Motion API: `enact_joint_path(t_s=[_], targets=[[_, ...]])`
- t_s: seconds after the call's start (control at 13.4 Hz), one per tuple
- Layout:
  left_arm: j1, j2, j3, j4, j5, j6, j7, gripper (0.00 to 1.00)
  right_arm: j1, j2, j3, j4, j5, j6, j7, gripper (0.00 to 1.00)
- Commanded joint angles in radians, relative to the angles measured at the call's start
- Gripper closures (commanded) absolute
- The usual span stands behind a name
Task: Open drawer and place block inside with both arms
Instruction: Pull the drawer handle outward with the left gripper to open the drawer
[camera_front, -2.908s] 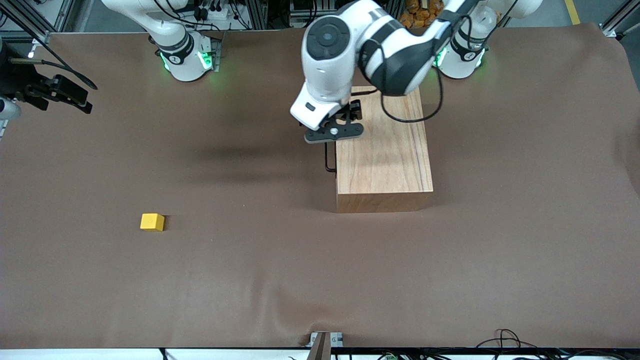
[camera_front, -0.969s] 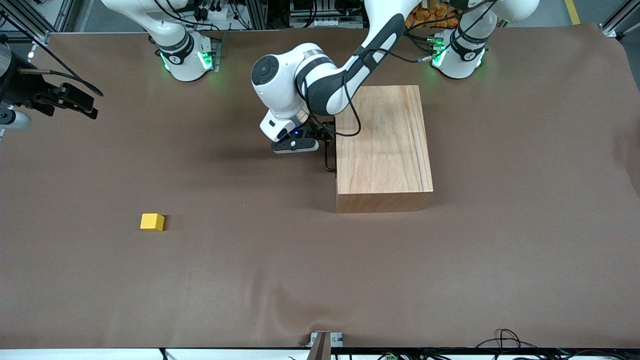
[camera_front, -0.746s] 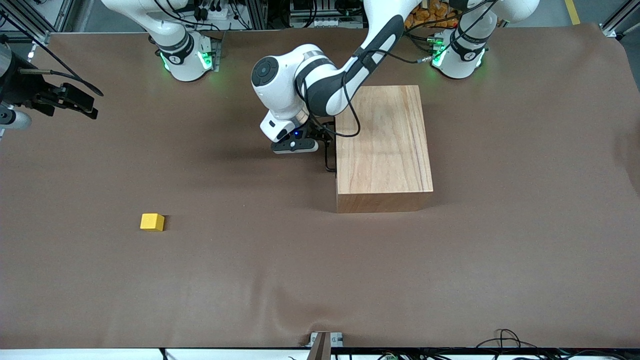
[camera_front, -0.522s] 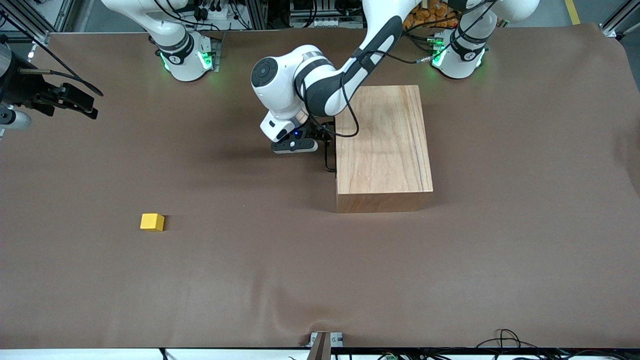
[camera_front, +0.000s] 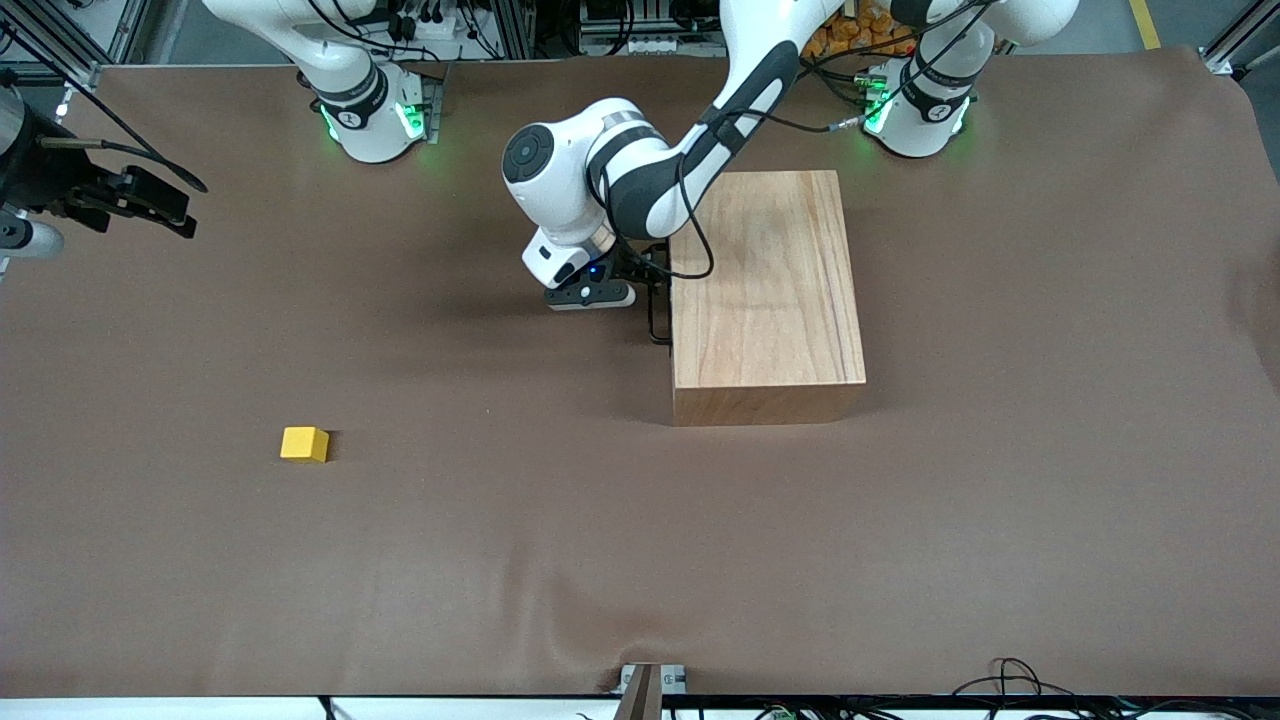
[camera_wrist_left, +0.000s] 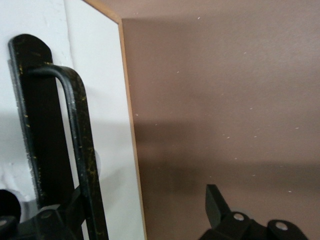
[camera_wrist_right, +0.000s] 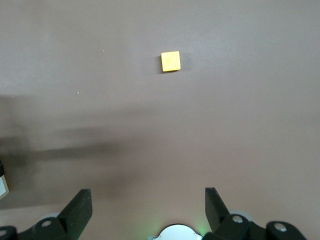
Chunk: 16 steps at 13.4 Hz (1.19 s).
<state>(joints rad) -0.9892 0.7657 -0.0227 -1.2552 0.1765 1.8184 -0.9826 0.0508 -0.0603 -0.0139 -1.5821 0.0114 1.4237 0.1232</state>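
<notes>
Two arms worked at the brown table (camera_front: 640, 560). Nearest the front camera lay the block (camera_front: 304, 443), alone on the cloth toward the right arm's end, well apart from the box (camera_front: 768, 290) and from both grippers. In the right wrist view the block (camera_wrist_right: 170, 61) showed square and yellow on bare cloth, well clear of that gripper's two fingers (camera_wrist_right: 80, 207), which stood wide apart and held nothing.

Farther from the camera stood the box, long and closed, its drawer (camera_wrist_left: 107, 100) still fully in. The handle (camera_front: 655, 318) ran along the drawer's white front, on the side facing the right arm's end. The left gripper (camera_front: 640, 275) sat low beside that front, at the handle's farther end. The left wrist view showed the handle (camera_wrist_left: 80, 145) as a thin black bar bent at its end, standing just off the white panel. One finger (camera_wrist_left: 42, 150) lay flat against the panel beside the bar; the other finger (camera_wrist_left: 216, 207) stood well off over the cloth, so the fingers were spread wide and gripped nothing, the bar lying between them near the first.

The right gripper (camera_front: 150, 200) waited raised above the table's edge at its own end.
</notes>
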Motion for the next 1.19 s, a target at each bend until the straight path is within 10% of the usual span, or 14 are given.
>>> enact_joint_path(t_s=[0.0, 1.12], targets=[[-0.011, 0.001, -0.002, 0.025, 0.009, 0.033, -0.021, 0.0, 0.014, 0.005, -0.001, 0.017, -0.016, -0.006, 0.012, 0.0], [-0.025, 0.021, -0.031, 0.03, 0.006, 0.182, -0.059, 0.0, 0.01, 0.022, -0.004, 0.02, 0.001, -0.002, 0.013, 0.0]])
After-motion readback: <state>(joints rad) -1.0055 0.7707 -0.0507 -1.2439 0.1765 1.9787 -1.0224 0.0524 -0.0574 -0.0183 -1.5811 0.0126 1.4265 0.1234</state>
